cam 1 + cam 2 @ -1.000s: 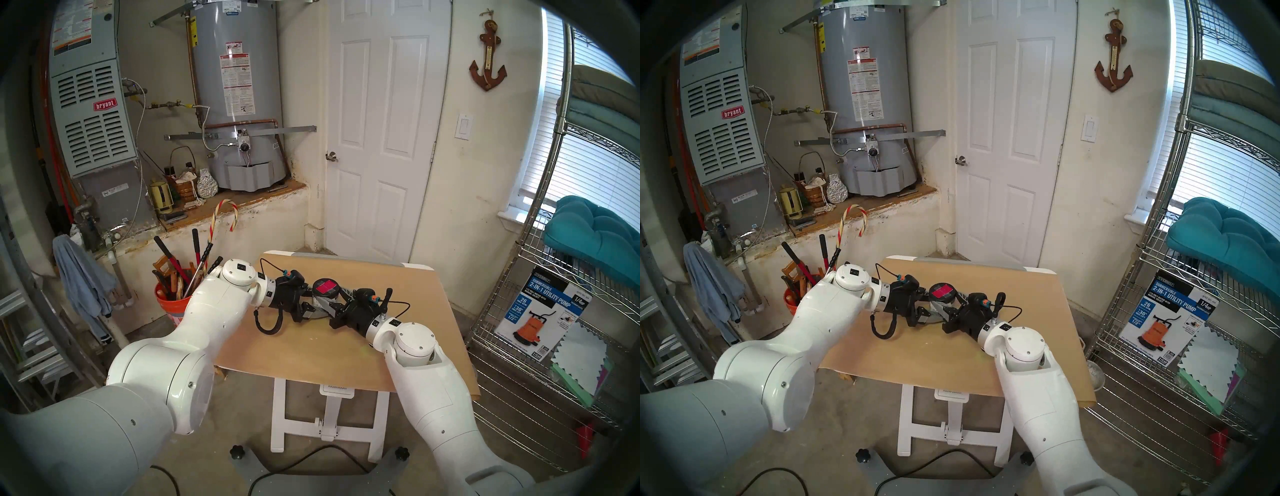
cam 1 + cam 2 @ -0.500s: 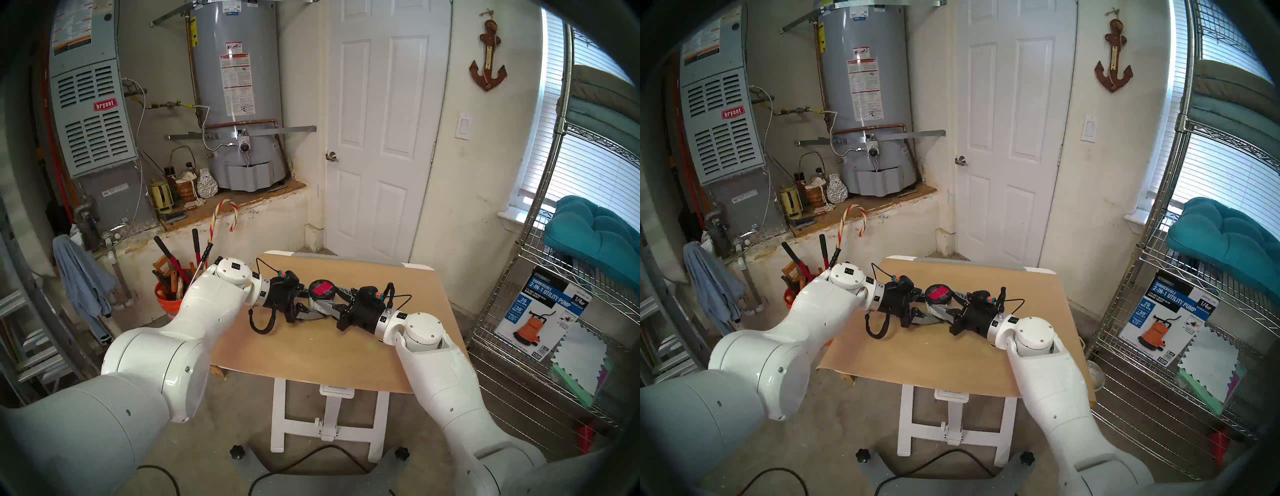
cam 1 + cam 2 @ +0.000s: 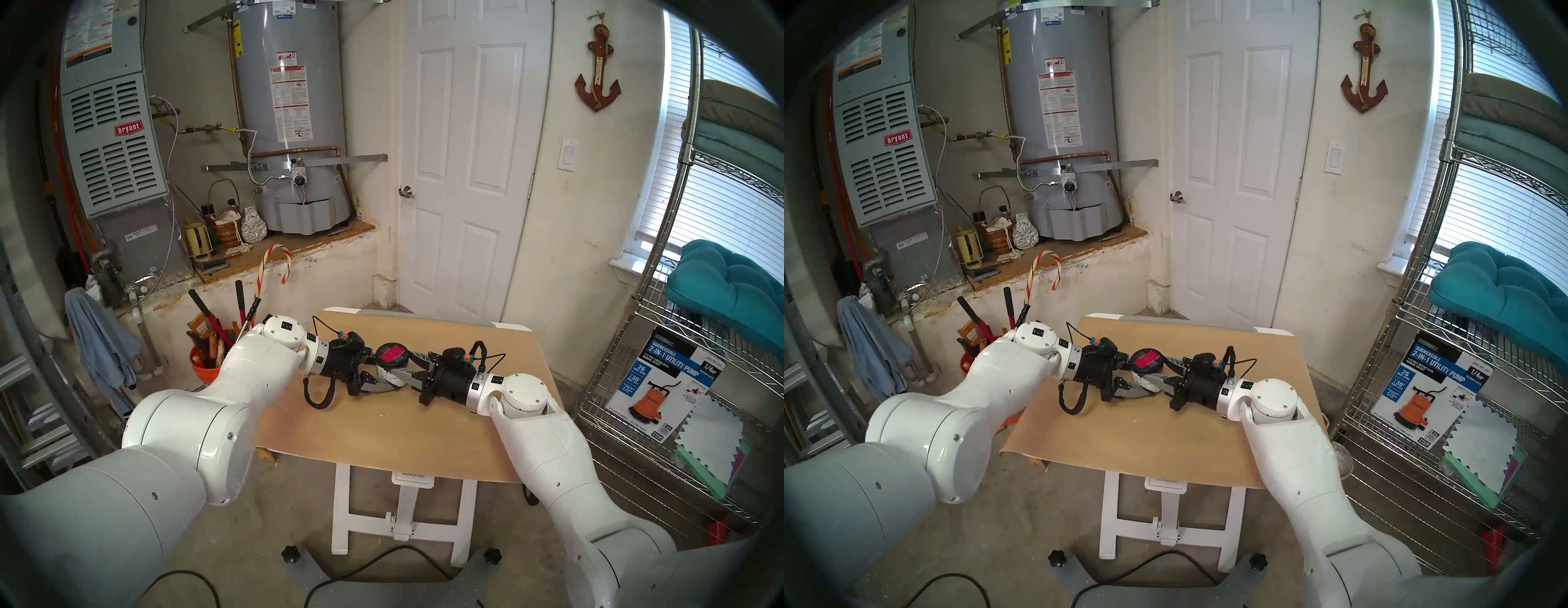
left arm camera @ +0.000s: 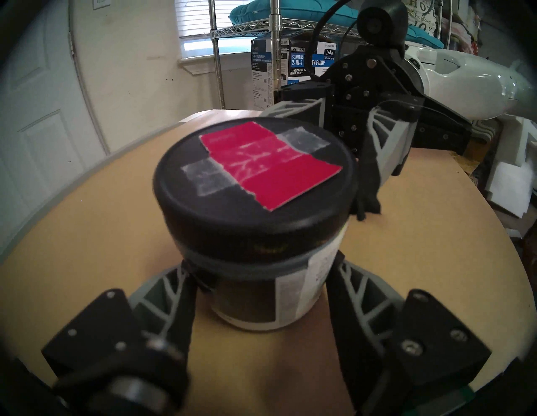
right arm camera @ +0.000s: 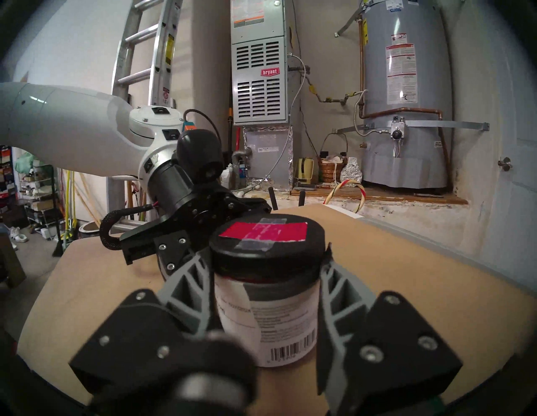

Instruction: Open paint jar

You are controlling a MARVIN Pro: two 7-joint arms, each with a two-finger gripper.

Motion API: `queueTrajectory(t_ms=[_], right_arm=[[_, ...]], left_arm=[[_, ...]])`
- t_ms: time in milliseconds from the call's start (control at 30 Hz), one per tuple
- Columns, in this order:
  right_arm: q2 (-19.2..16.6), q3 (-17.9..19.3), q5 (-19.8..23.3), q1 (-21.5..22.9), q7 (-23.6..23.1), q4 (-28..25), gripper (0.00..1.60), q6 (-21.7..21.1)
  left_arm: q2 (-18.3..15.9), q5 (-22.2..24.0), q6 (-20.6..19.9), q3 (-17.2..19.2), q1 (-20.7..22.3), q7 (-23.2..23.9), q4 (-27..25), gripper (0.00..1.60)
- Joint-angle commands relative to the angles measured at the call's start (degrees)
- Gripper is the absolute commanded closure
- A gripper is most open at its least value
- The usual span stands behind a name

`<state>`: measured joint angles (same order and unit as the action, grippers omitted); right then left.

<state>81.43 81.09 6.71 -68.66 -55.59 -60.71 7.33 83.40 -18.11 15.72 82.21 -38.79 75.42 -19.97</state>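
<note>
The paint jar (image 3: 388,374) stands upright on the tan table (image 3: 382,433), its black lid (image 3: 392,354) with a red-pink patch on top. My left gripper (image 3: 382,373) comes in from the left and is shut on the jar's labelled body, one finger on each side in the left wrist view (image 4: 261,276). My right gripper (image 3: 402,366) comes in from the right and is shut on the lid, its fingers pressed to the rim in the right wrist view (image 5: 268,270). The lid sits on the jar. The paint inside is hidden.
An orange bucket (image 3: 208,367) of long-handled tools stands off the table's left edge. A wire shelf (image 3: 662,407) with a pump box (image 3: 662,382) stands to the right. The white door (image 3: 466,170) is behind the table.
My right forearm and wrist have swung out to the right around the jar, gripper staying on the lid. The left arm and the jar have shifted slightly left.
</note>
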Motion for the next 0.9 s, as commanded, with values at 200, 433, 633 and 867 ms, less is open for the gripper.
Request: queueTrajectory(t_ms=[200,433,633,867], right_arm=[[0.3,-2.0,-1.0,5.9,-4.0,3.7,1.60,3.0],[0.2,-1.7,-1.4,7.1,-5.2,6.1,0.88,4.6],[0.6,-0.3,-0.8,6.2,-5.1,5.9,0.00,4.7],[1.7,2.4,2.0,2.3,-4.3,1.9,0.00,1.3]], left_arm=[[1.2,0.2,2.5,-0.5,3.8,1.4,2.8,1.60],[1.2,0.2,3.3,-0.8,4.9,1.4,4.9,1.60],[1.3,0.5,3.9,-0.7,5.4,0.7,6.1,1.60],[1.6,0.4,4.3,-0.6,5.6,0.2,6.6,1.60]])
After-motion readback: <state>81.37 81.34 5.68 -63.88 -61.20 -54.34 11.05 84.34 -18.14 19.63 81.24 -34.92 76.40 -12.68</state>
